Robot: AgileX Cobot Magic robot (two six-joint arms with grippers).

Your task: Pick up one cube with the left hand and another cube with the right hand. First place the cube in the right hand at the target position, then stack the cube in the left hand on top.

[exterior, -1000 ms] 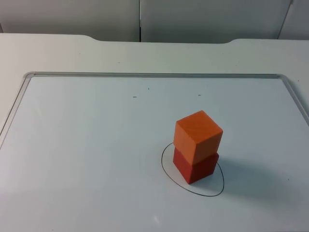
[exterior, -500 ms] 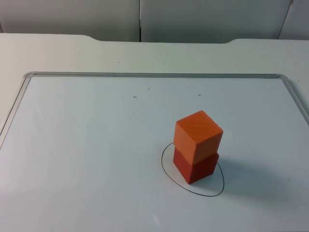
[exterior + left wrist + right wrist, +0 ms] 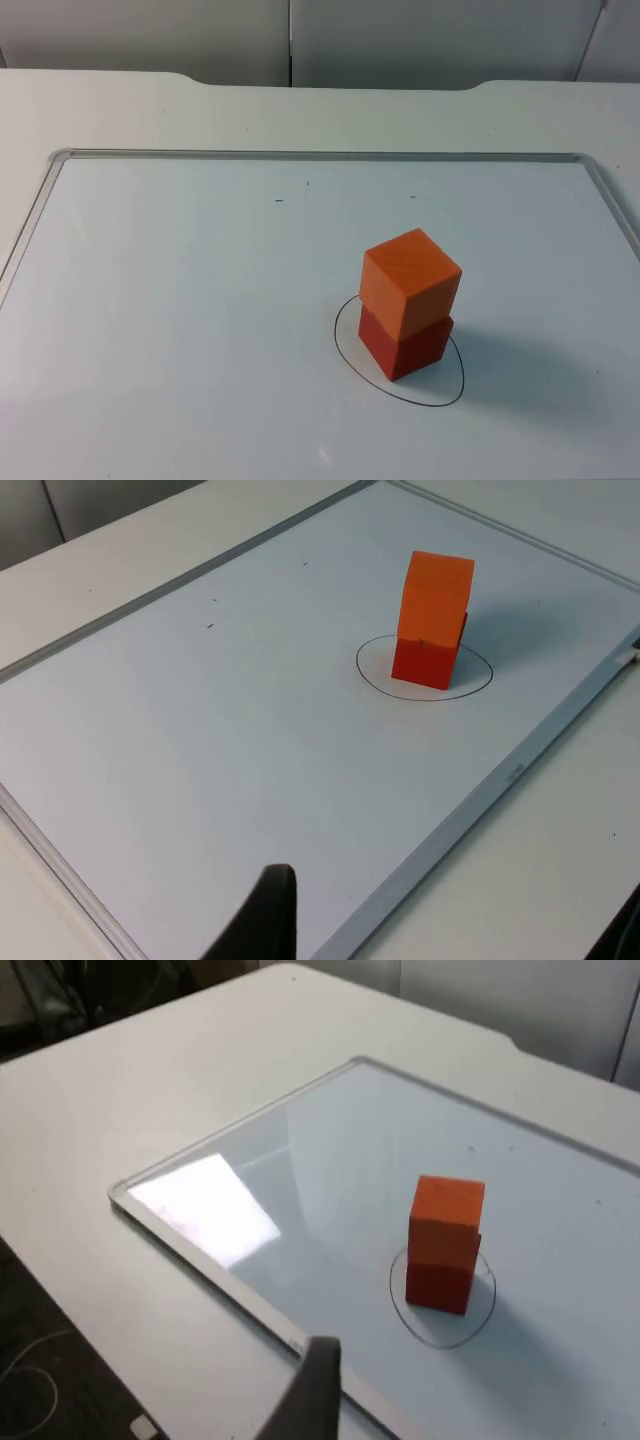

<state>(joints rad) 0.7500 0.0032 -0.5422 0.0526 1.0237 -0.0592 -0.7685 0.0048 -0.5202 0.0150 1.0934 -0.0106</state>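
The orange cube [image 3: 411, 283] sits on the red cube [image 3: 405, 344], the pair standing inside the drawn ring [image 3: 399, 350] on the whiteboard [image 3: 180, 320], toward the right and near side of it; the top cube is turned a little against the bottom one, so one corner overhangs slightly, yet it rests flat; I judge the stack done. My left gripper [image 3: 262, 920] hangs well back from the stack, off toward the board's edge, and grasps nothing; I see its two dark fingers, spread wide apart; my right gripper [image 3: 308, 1393] likewise waits well apart from the cubes, over the board's frame [image 3: 240, 1300], empty, and whether its fingers are spread or closed I cannot tell. The cubes look rigid and light, with plain flat faces and sharp edges, perhaps painted wood or plastic; I would expect them stiff under a squeeze and not fragile, though smooth enough to slip on the glossy board; were I to take one again, I would close on two opposite side faces at mid-height, squarely, and lift the orange one straight up so as not to drag the red one out of the ring.
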